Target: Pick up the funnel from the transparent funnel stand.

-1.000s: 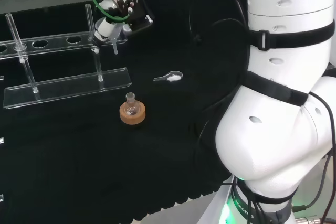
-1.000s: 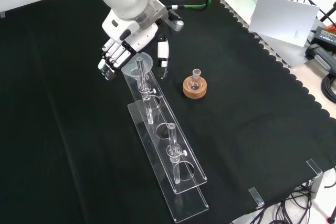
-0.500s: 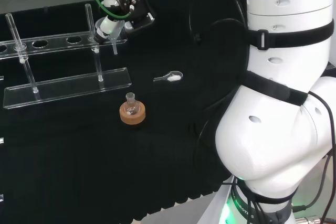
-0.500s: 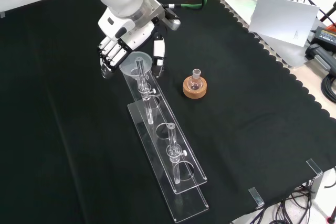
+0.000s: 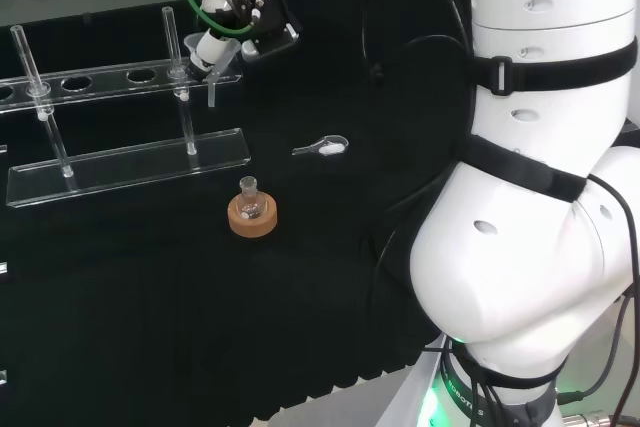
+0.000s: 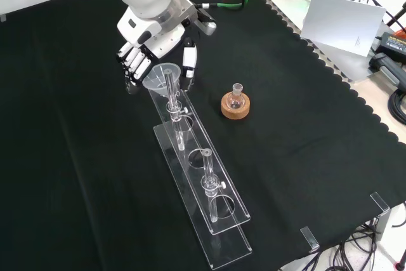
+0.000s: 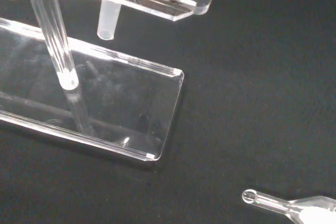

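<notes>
Hand [image 6: 141,55] of mine, fingers curled round the funnel [image 6: 157,75], has kept its height since 1 second ago; its stem [image 7: 107,19] still pokes through the stand [image 6: 202,185], so I judge the lift not yet done.

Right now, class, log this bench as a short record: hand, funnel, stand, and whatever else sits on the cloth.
hand: at the funnel's rim, fingers curled round it
funnel: stem still through the end hole of the stand's upper plate
funnel stand: clear, two plates on posts
flask: small, on a cork ring
scoop: lying on the black cloth
</notes>
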